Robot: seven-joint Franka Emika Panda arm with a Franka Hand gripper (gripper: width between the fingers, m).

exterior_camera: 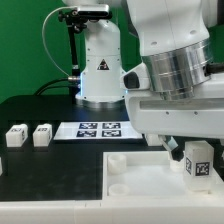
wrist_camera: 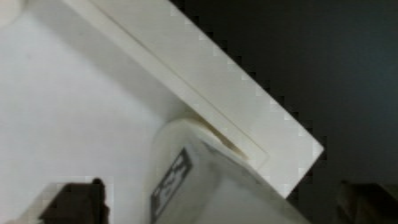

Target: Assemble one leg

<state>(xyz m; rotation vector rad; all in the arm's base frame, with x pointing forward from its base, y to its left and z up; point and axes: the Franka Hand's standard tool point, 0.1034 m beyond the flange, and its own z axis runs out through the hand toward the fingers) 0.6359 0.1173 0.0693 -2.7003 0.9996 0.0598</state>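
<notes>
So the biggest thing here is the arm (exterior_camera: 175,60), leaning in over the black tabletop (exterior_camera: 40,170) with its pincer (exterior_camera: 193,152) pointed straight down. Right under the pincer sits the big white tray (exterior_camera: 135,185), and the wrist view shows its raised rim (wrist_camera: 214,90) running diagonally past. My guess is the tray sits flat so its corner sockets face up to take the legs.

The marker board (exterior_camera: 100,128) lies flat on the tabletop, well off to the side of the pincer and behind the tray.

Now the leg (exterior_camera: 197,165): it's directly below the pincer, standing upright with its tag facing the exterior camera, down at the tray's corner. In the wrist view the leg (wrist_camera: 196,185) sits between the jaws, but there's a clear gap between it and the two dark fingers (wrist_camera: 71,203) I can make out, so the pincer looks spread apart, straddling the leg rather than squeezing it. The leg looks to be resting in the socket on its own. Can't tell if it's fully seated though.

Two more small blocks (exterior_camera: 28,136) wait far from the pincer, side by side, probably the spares.
</notes>
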